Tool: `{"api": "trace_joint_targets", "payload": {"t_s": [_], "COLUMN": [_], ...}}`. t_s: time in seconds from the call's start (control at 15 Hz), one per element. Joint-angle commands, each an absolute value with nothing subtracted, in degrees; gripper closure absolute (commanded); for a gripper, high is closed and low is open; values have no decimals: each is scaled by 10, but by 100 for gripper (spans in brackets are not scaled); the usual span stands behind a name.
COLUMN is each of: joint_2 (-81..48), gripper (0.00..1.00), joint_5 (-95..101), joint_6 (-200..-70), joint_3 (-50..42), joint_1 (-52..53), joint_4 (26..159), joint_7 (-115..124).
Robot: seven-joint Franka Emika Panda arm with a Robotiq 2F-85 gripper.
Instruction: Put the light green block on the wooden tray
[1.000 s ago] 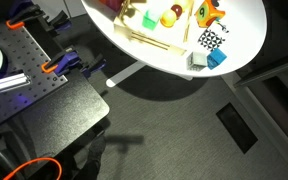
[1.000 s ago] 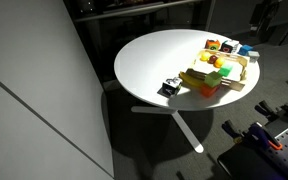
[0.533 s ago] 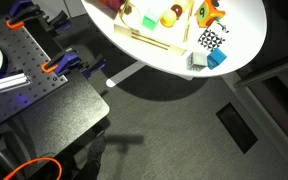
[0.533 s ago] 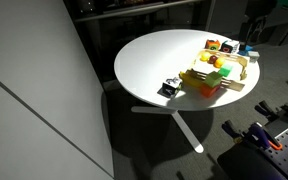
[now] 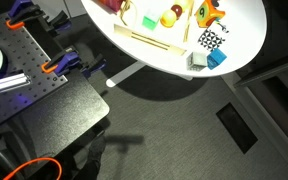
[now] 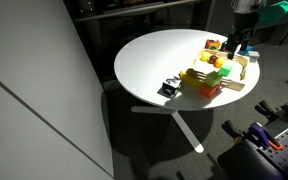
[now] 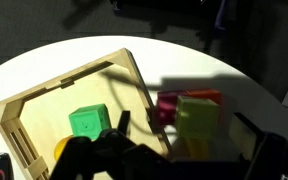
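In the wrist view the light green block (image 7: 199, 118) lies just outside the right rim of the wooden tray (image 7: 74, 76), on top of a magenta block (image 7: 167, 106) and an orange one. My gripper (image 7: 194, 142) is open, with one finger on each side of the light green block; I cannot tell whether they touch it. In an exterior view the gripper (image 6: 240, 46) hangs over the far side of the tray (image 6: 230, 86). The tray also shows in an exterior view (image 5: 156, 41), where the gripper is out of frame.
A bright green block (image 7: 87, 122) and a yellow toy lie inside the tray. A checkered cube (image 5: 211, 40), a blue block (image 5: 217, 58) and a whitish-grey cube (image 5: 197, 62) sit near the round table's edge (image 6: 134, 80). A black-and-white piece (image 6: 169, 89) lies beside the tray.
The arm has come into the exterior view from the upper right and lowered over the far side of the tray. The blocks have not moved.
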State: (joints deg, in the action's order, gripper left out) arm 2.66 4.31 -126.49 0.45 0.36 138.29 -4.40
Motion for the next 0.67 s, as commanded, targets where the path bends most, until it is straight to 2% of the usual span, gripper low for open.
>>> {"api": "trace_joint_targets", "payload": {"t_s": [0.0, 0.6], "joint_2": [-3, -85], "gripper": [0, 0], "joint_5": [55, 59], "joint_6": [-1294, -1361], "joint_3": [12, 24], "joint_1": [10, 33], "joint_4": [1382, 1379], "joint_7": [-4, 10]}}
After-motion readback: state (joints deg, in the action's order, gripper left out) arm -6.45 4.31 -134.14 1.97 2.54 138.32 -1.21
